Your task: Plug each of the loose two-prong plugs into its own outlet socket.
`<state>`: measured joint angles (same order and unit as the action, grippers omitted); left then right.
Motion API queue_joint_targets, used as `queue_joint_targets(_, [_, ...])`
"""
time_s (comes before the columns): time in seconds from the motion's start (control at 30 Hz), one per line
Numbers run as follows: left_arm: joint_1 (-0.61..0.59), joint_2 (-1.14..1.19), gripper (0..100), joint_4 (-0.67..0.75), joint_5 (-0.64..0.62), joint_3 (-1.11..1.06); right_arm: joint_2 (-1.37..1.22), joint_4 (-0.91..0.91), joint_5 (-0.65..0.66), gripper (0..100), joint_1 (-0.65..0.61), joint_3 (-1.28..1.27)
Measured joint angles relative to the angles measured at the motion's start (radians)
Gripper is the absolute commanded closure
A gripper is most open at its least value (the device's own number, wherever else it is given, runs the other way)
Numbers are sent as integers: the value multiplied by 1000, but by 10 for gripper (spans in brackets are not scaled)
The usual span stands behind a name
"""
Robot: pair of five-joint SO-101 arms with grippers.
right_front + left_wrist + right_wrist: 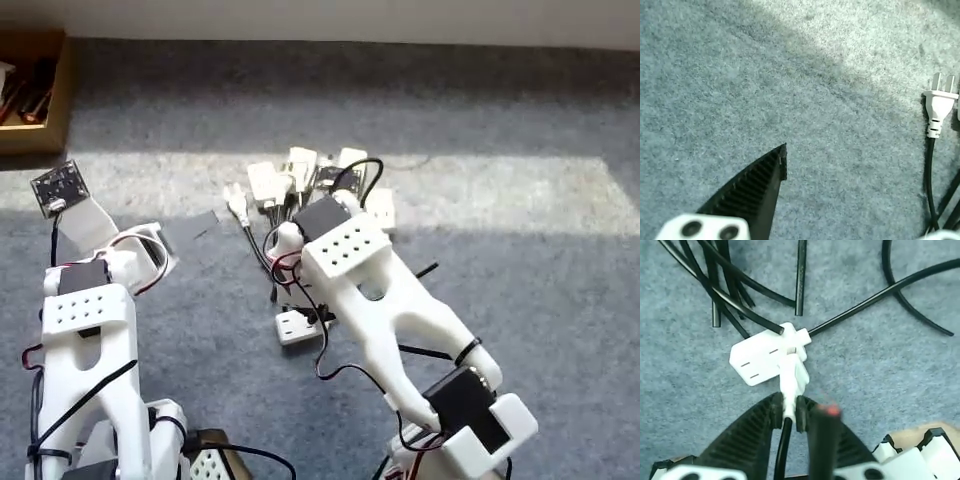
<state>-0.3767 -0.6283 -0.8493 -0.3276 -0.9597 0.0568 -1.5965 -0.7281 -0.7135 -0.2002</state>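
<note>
A white two-prong plug point(791, 374) is clamped between the black fingers of my right gripper point(786, 407), which is shut on it. Its front end rests against the side of a white outlet socket point(761, 359) lying on the grey carpet. In the high view that socket point(296, 326) sits beside the right arm point(360, 280). Another loose white plug point(939, 106) on a black cable lies flat, prongs pointing away, well off to the side of my left gripper's one visible finger point(765, 175). No second finger shows beside it and nothing is held. That plug point(237, 205) lies between the two arms.
A cluster of white sockets and plugs point(300, 175) with tangled black cables point(725, 285) lies beyond the right arm. A wooden box point(35, 90) stands at the far left. A small circuit board point(60, 187) sits by the left arm. Bare carpet spreads to the right.
</note>
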Motion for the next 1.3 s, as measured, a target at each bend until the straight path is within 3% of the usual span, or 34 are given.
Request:
queue_joint_targets(0.23, [0,0,441,0,0,0,0,-3,0,993,-52,0])
queue_joint_targets(1.3, [0,0,441,0,0,0,0,17,0,993,-52,0])
